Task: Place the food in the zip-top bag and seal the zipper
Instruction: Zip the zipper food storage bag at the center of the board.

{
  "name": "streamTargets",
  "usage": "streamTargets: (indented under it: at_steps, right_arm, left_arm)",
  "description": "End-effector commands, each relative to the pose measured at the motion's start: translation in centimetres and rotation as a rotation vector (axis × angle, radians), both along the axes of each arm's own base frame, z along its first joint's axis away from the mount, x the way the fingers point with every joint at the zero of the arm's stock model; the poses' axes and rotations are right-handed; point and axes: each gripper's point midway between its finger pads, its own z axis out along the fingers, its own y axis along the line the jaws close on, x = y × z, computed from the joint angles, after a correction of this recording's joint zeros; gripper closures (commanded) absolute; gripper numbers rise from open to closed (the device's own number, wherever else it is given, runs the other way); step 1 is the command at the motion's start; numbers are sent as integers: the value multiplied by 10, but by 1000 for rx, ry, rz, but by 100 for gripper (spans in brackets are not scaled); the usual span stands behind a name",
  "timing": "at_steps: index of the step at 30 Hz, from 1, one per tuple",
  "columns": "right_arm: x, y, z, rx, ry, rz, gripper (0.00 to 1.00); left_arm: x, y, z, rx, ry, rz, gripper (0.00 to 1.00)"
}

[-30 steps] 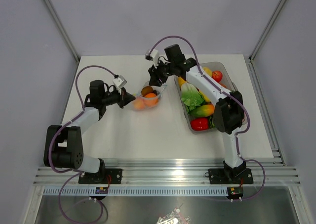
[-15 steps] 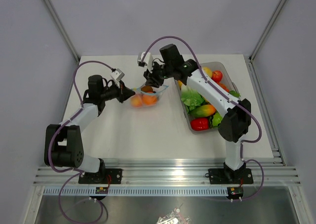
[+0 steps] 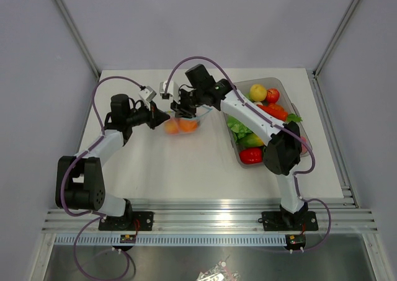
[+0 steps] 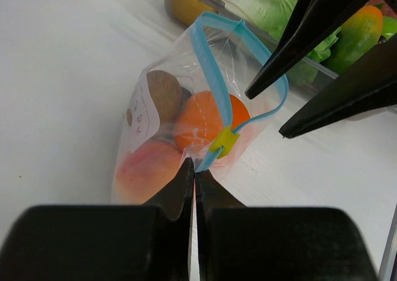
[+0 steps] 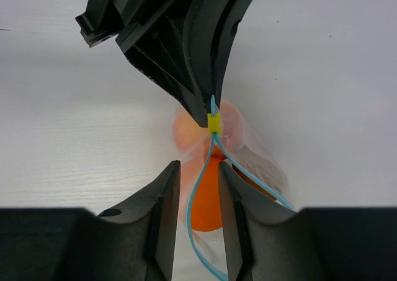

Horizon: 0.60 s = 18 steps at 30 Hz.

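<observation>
The zip-top bag (image 3: 181, 125) lies mid-table with an orange (image 4: 208, 123), a pink-yellow peach (image 4: 146, 169) and a brown fruit (image 4: 164, 92) inside. Its light blue zipper (image 4: 211, 76) stands open in a loop, with a yellow slider (image 4: 224, 141) at the near end. My left gripper (image 4: 193, 166) is shut on the bag's corner right beside the slider. My right gripper (image 5: 198, 172) is open, with one side of the blue strip (image 5: 201, 188) running between its fingers (image 5: 166, 188), a little short of the slider (image 5: 214, 124). In the top view the two grippers (image 3: 166, 116) (image 3: 180, 109) almost meet over the bag.
A rigid clear tray (image 3: 273, 79) stands to the right of the bag, holding green lettuce (image 3: 239, 126), a red fruit (image 3: 251, 156), an apple (image 3: 273, 95) and other toy food. The right arm reaches over its left side.
My right gripper has moved left along the bag's mouth toward my left gripper. The left gripper has kept its hold and lifted the bag's corner slightly.
</observation>
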Motion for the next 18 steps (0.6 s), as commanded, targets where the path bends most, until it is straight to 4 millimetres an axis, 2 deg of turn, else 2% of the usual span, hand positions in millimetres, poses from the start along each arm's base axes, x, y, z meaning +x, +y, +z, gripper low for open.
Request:
streamTargets:
  at_steps: [1, 5, 10, 14, 18]
  right_arm:
    - [-8, 19, 17, 43, -57, 68, 62]
    - [-8, 29, 18, 82, -51, 88, 63]
    - [-7, 36, 21, 108, -37, 99, 60]
    - [-3, 38, 9, 98, -32, 88, 59]
    - [1, 42, 5, 110, -33, 77, 65]
  left_arm:
    - [3, 0, 17, -7, -58, -9, 100]
    - [3, 0, 17, -6, -60, -12, 100]
    - [3, 0, 16, -3, -61, -16, 100]
    - [3, 1, 17, -2, -63, -15, 100]
    - [3, 1, 17, -4, -63, -18, 100]
